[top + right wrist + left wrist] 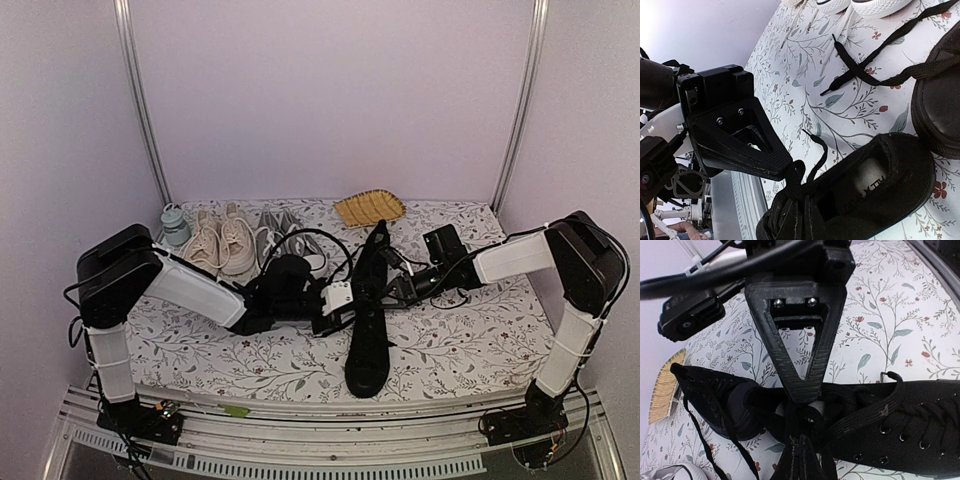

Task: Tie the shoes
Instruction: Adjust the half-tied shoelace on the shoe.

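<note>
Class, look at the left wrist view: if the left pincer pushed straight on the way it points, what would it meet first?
Probably the black shoe: the left pincer is shut on its laces, with the shoe directly behind.

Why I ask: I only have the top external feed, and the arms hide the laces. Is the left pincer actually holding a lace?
Observer: Yes. The left wrist view shows the left pincer closed on a bundle of black laces by the black shoe eyelets.
Operator: And the right one?
Observer: The right pincer pinches a lace at the shoe's opening; the lace tip sticks up free.
Operator: Any slack elsewhere?
Observer: The right wrist view shows a loose lace lying crossed on the tablecloth.
</note>
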Controlling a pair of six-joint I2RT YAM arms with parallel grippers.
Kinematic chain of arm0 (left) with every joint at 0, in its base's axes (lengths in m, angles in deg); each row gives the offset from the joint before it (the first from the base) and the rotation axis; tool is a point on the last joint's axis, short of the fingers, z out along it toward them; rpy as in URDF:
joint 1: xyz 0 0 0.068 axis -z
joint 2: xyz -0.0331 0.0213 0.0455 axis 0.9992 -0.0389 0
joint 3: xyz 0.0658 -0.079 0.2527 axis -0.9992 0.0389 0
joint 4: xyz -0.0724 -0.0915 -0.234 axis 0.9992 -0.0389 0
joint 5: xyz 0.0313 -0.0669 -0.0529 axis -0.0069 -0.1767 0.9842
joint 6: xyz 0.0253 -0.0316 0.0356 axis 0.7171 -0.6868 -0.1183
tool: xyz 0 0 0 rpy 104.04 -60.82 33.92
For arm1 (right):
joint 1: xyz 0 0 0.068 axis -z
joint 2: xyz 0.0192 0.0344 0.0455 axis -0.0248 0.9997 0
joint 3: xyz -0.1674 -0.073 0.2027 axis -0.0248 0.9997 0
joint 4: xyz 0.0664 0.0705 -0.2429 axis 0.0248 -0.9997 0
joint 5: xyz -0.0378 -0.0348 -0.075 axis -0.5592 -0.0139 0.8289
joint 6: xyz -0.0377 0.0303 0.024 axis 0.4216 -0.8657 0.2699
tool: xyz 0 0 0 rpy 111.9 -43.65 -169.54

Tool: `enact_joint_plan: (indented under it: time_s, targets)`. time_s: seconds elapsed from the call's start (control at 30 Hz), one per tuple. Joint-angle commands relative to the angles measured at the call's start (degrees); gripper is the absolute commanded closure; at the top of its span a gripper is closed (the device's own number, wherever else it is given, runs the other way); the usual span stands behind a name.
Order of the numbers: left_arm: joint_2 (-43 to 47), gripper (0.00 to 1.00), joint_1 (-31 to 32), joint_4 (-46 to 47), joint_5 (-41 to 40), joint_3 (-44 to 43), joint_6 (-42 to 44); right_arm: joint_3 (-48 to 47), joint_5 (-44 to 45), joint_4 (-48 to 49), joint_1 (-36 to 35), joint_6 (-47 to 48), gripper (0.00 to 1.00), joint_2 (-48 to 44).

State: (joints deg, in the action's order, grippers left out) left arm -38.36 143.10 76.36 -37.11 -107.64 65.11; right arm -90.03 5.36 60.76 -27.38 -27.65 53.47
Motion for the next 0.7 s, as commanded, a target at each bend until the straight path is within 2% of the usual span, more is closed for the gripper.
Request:
enact_joint_plan:
  time_s: [0.0, 0.3, 0.5, 0.67]
  targets:
    - [1.77, 1.0, -0.31, 2.06, 0.75, 1.08, -0.8, 0.46, -0.22, -0.72, 0.28, 0.84, 0.93, -2.29]
    - [0.47, 1.0, -0.31, 1.32, 0.04, -0.6, -1.16, -0.07, 0.94, -0.94, 0.45, 0.35, 0.83, -2.15]
    - [0.11, 1.0, -0.36, 1.29, -1.69, -0.97, -1.45, -0.87, 0.93, -1.08, 0.41, 0.29, 0.82, -1.27]
    - [1.74, 1.0, -0.59, 1.73, -0.33, -0.46, -2.57, -0.97, 0.48, -0.84, 0.41, 0.77, 0.74, -2.15]
